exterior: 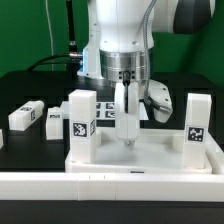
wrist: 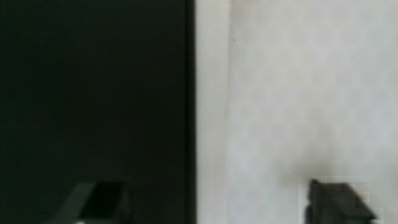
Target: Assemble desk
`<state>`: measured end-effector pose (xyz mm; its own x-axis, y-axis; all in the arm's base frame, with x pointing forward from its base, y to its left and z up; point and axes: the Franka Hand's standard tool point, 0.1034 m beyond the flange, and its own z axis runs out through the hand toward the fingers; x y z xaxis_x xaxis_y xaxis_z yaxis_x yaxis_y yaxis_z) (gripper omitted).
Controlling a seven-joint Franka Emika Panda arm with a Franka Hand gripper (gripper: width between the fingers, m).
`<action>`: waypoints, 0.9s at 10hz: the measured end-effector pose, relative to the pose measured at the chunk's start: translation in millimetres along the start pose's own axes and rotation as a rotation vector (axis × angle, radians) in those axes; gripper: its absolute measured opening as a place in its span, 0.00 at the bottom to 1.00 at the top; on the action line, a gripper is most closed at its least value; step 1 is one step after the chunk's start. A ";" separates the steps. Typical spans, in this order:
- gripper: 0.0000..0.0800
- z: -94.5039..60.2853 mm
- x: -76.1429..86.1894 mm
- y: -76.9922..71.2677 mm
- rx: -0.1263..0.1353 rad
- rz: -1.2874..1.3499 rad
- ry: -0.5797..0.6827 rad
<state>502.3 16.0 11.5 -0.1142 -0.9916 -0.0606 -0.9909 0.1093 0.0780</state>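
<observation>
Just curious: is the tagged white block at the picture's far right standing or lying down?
Upright: that leg stands on end, taller than wide, on the desk slab.

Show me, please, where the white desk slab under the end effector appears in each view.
Exterior view: the desk slab lies mid-picture, under the end effector.
Wrist view: probably the blurred white surface between the fingertips; uncertain.
Shared landmark: the end effector.

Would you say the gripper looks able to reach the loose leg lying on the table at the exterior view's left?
Probably yes: the loose leg lies in the open on the black table, nothing on it. The gripper would likely need to rise over the upright leg standing between them.
</observation>
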 end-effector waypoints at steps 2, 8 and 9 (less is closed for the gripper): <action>0.31 0.3 -0.2 0.2 -0.001 -0.002 0.000; 0.09 -1.8 0.0 -3.2 0.015 -0.006 0.003; 0.09 -2.0 0.1 -3.6 0.017 -0.006 0.003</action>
<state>506.0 15.5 13.2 -0.1078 -0.9925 -0.0576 -0.9927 0.1043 0.0611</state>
